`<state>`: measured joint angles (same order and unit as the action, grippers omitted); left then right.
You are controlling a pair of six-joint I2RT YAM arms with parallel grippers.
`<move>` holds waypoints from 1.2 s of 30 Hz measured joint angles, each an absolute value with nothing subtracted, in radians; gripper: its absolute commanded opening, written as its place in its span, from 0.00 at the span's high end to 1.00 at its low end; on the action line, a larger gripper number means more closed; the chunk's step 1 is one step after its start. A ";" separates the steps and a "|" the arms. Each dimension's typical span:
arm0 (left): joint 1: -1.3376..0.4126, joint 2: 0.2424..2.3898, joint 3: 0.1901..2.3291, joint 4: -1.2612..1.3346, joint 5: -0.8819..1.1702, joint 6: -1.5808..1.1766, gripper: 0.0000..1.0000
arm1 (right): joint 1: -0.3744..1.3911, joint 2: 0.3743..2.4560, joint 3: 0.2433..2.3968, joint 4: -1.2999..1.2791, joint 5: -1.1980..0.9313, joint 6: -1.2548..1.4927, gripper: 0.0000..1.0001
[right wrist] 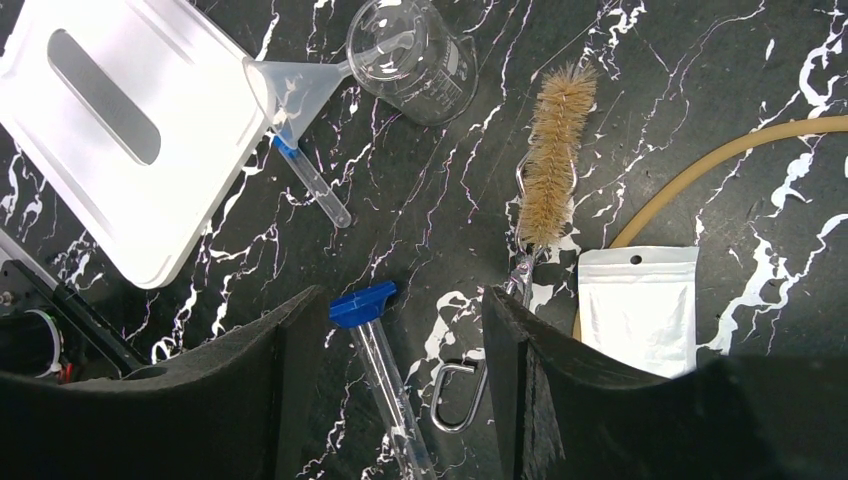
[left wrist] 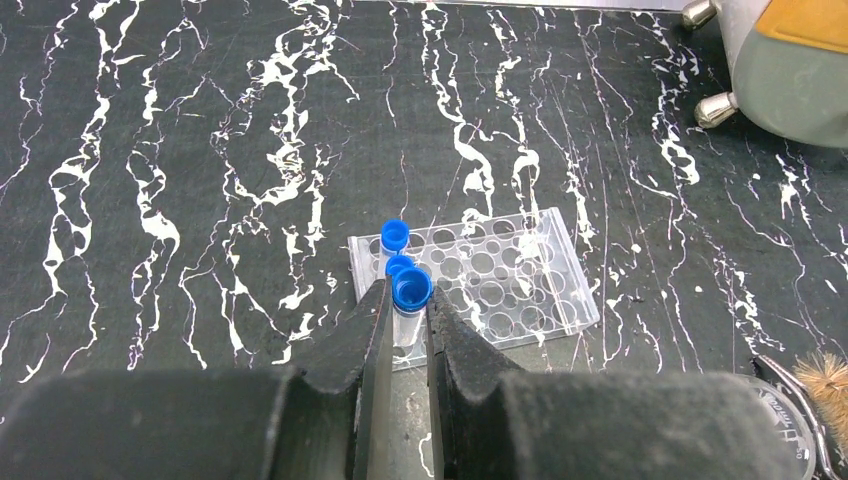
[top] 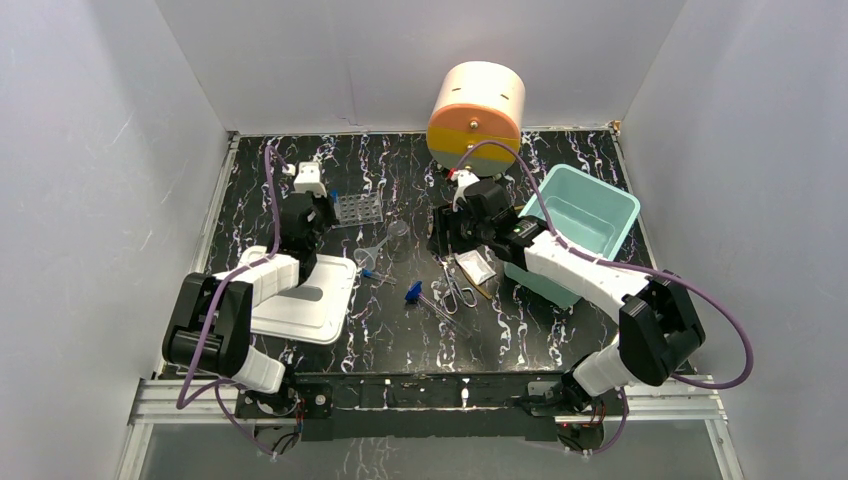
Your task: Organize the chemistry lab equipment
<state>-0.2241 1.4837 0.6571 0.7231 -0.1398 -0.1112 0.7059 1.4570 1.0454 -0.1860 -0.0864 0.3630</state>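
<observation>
My left gripper [left wrist: 405, 298] is shut on a blue-capped clear tube [left wrist: 411, 290], held upright at the near left corner of the clear grid rack [left wrist: 500, 285]. Two more blue-capped tubes [left wrist: 395, 234] stand in the rack. My right gripper [right wrist: 398, 300] is open and empty above a lying blue-based measuring cylinder and the metal scissors' handle loop [right wrist: 455, 388]. Beside it are the brush [right wrist: 555, 150], the small white bag [right wrist: 640, 305], the tan tubing [right wrist: 720, 160] and the clear funnel [right wrist: 295, 90], which has another tube [right wrist: 315, 185] next to it.
A glass beaker [right wrist: 410, 60] lies by the funnel. A white lid [top: 305, 295] lies at the left front. A teal bin [top: 580, 220] stands at the right. The cream-and-orange drawer unit [top: 475, 105] stands at the back.
</observation>
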 measured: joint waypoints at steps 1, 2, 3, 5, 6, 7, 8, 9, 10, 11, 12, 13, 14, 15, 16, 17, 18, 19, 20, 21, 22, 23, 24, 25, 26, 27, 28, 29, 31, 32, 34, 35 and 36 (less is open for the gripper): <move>-0.224 1.484 0.651 0.735 -0.138 -0.109 0.95 | 0.706 1.455 1.045 -0.186 -0.086 0.363 0.34; -0.224 1.484 0.646 0.743 -0.138 -0.106 0.95 | 0.706 1.454 1.045 -0.187 -0.086 0.363 0.34; -0.224 1.485 0.638 0.752 -0.136 -0.102 0.95 | 0.706 1.454 1.045 -0.188 -0.086 0.362 0.34; -0.224 1.486 0.626 0.765 -0.134 -0.091 0.95 | 0.706 1.454 1.045 -0.197 -0.086 0.361 0.34; -0.224 1.491 0.623 0.774 -0.133 -0.084 0.95 | 0.706 1.454 1.045 -0.205 -0.086 0.360 0.34; -0.224 1.496 0.623 0.781 -0.132 -0.078 0.95 | 0.706 1.454 1.045 -0.212 -0.086 0.359 0.34; -0.224 1.502 0.623 0.788 -0.131 -0.071 0.95 | 0.706 1.454 1.045 -0.219 -0.085 0.358 0.34; -0.224 1.507 0.622 0.791 -0.130 -0.065 0.95 | 0.706 1.454 1.045 -0.225 -0.085 0.358 0.34; -0.224 1.510 0.621 0.797 -0.130 -0.061 0.95 | 0.706 1.454 1.045 -0.231 -0.085 0.356 0.34; -0.224 1.512 0.621 0.803 -0.129 -0.058 0.95 | 0.706 1.454 1.045 -0.236 -0.084 0.355 0.34; -0.224 1.514 0.621 0.808 -0.125 -0.054 0.95 | 0.706 1.454 1.045 -0.239 -0.084 0.354 0.34; -0.224 1.514 0.621 0.811 -0.122 -0.052 0.95 | 0.706 1.454 1.045 -0.241 -0.082 0.353 0.34; -0.224 1.515 0.621 0.815 -0.119 -0.051 0.95 | 0.706 1.453 1.045 -0.241 -0.081 0.352 0.34; -0.224 1.515 0.621 0.818 -0.118 -0.050 0.95 | 0.706 1.452 1.045 -0.241 -0.081 0.352 0.34; -0.224 1.515 0.619 0.823 -0.118 -0.049 0.95 | 0.706 1.452 1.045 -0.241 -0.080 0.351 0.34; -0.224 1.515 0.616 0.826 -0.118 -0.048 0.95 | 0.706 1.450 1.045 -0.241 -0.079 0.350 0.34; -0.224 1.515 0.613 0.830 -0.119 -0.047 0.95 | 0.706 1.449 1.045 -0.242 -0.078 0.350 0.34; -0.224 1.516 0.612 0.830 -0.119 -0.047 0.95 | 0.706 1.448 1.045 -0.242 -0.078 0.348 0.34; -0.224 1.517 0.610 0.831 -0.119 -0.045 0.95 | 0.706 1.446 1.045 -0.242 -0.077 0.348 0.34; -0.224 1.517 0.610 0.831 -0.119 -0.044 0.95 | 0.706 1.446 1.045 -0.243 -0.077 0.348 0.34; -0.224 1.518 0.609 0.831 -0.119 -0.044 0.95 | 0.706 1.446 1.045 -0.243 -0.077 0.348 0.34; -0.224 1.518 0.606 0.832 -0.119 -0.044 0.95 | 0.706 1.446 1.045 -0.244 -0.076 0.347 0.34; -0.224 1.518 0.603 0.834 -0.119 -0.044 0.95 | 0.706 1.446 1.045 -0.245 -0.075 0.347 0.34; -0.224 1.518 0.600 0.835 -0.119 -0.045 0.95 | 0.706 1.446 1.045 -0.245 -0.075 0.347 0.34; -0.224 1.518 0.596 0.835 -0.119 -0.045 0.95 | 0.706 1.446 1.045 -0.245 -0.074 0.346 0.34; -0.224 1.518 0.593 0.835 -0.118 -0.045 0.95 | 0.706 1.446 1.045 -0.246 -0.074 0.345 0.34; -0.224 1.518 0.590 0.836 -0.118 -0.046 0.95 | 0.706 1.446 1.045 -0.246 -0.074 0.345 0.34; -0.224 1.518 0.588 0.839 -0.118 -0.047 0.95 | 0.706 1.446 1.045 -0.246 -0.074 0.344 0.34; -0.224 1.519 0.587 0.843 -0.118 -0.050 0.95 | 0.706 1.446 1.045 -0.246 -0.074 0.344 0.34; -0.224 1.522 0.586 0.847 -0.118 -0.052 0.95 | 0.706 1.446 1.045 -0.246 -0.073 0.344 0.34; -0.224 1.532 0.586 0.858 -0.116 -0.054 0.95 | 0.706 1.446 1.045 -0.246 -0.070 0.344 0.34; -0.224 1.539 0.586 0.861 -0.115 -0.054 0.95 | 0.706 1.446 1.045 -0.246 -0.070 0.344 0.34; -0.224 1.547 0.586 0.869 -0.115 -0.054 0.95 | 0.706 1.446 1.045 -0.247 -0.068 0.344 0.34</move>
<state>-0.2245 1.5471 0.5858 0.8688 -0.1154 -0.0540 0.7059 1.4456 1.0454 -0.2466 -0.0681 0.3439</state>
